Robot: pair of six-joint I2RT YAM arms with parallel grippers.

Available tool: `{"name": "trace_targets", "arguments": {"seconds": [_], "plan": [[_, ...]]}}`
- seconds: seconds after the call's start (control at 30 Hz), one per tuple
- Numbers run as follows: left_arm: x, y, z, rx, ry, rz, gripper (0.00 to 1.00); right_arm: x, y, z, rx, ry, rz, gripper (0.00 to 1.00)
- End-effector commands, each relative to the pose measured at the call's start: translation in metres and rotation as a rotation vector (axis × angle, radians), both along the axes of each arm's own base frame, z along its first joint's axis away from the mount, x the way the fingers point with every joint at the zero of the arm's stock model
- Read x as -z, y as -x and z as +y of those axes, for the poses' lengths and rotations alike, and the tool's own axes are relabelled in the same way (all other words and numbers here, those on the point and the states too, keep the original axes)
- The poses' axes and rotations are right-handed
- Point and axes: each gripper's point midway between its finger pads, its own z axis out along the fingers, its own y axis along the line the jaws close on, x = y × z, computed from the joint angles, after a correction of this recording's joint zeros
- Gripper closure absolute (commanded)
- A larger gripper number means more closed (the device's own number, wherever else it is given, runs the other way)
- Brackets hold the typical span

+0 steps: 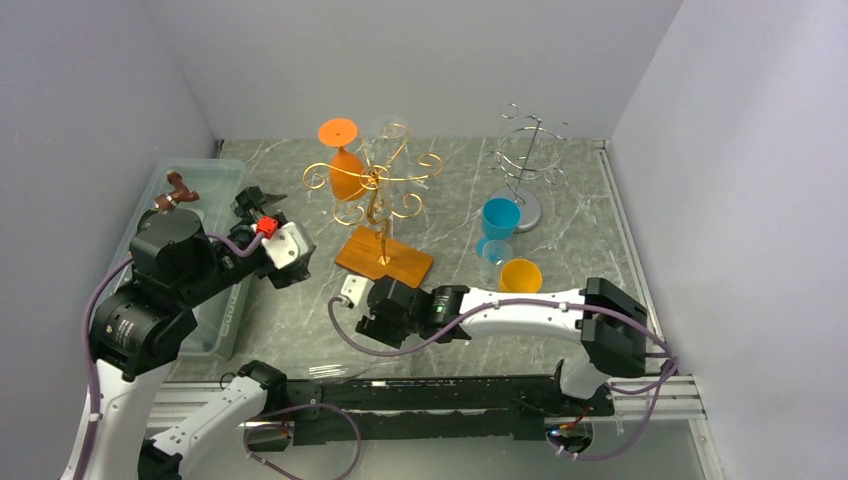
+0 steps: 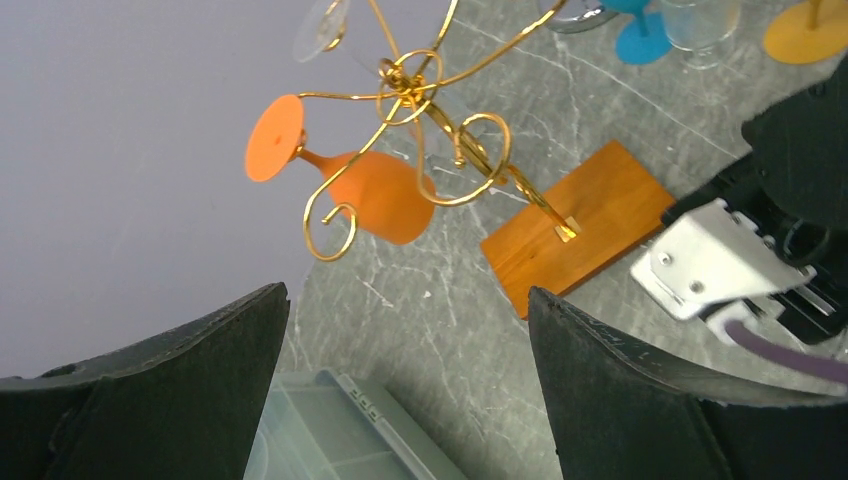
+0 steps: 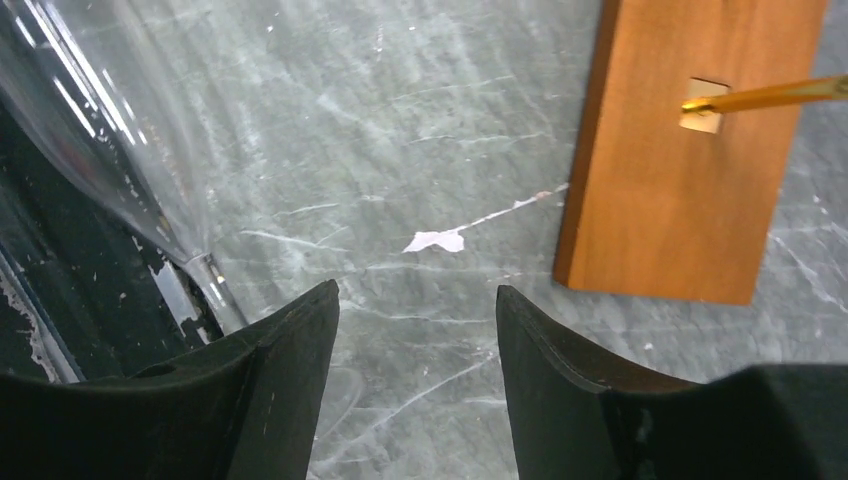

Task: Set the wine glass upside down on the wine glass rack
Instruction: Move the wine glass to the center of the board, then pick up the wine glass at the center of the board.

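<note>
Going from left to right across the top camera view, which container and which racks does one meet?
Clear plastic bin → gold wire rack on a wooden base → silver wire rack on a round base.

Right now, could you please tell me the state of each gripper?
Left gripper: open, holding nothing.
Right gripper: open, nothing between its jaws; a clear glass lies beside it.
</note>
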Motion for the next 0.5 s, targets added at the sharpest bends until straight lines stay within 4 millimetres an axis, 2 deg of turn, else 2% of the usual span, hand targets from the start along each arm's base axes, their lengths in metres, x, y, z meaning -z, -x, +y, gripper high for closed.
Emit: {"name": "trace_targets", "arguments": {"seconds": [0.0, 0.07, 0.13, 0.27, 0.37, 0.47], "plan": [[0.005, 0.008, -0.009, 0.071, -0.004, 0.01, 0.05, -0.016, -0.008, -0.006, 0.12, -0.066, -0.041, 0.38], [0.007, 0.01, -0.009, 0.076, -0.004, 0.03, 0.05, -0.018, -0.008, -0.019, 0.223, -0.073, -0.019, 0.36], [0.009, 0.013, -0.01, 0.087, -0.01, 0.042, 0.06, -0.031, -0.003, -0.034, 0.35, -0.099, 0.02, 0.34], [0.015, 0.015, -0.009, 0.098, -0.034, 0.039, 0.06, -0.045, 0.035, -0.059, 0.513, -0.172, 0.211, 0.27], [0.019, 0.015, -0.01, 0.112, -0.049, 0.031, 0.06, -0.044, 0.057, -0.06, 0.544, -0.2, 0.306, 0.24], [0.018, 0.014, -0.011, 0.116, -0.046, 0.03, 0.07, -0.032, 0.062, -0.052, 0.558, -0.183, 0.323, 0.26]]}}
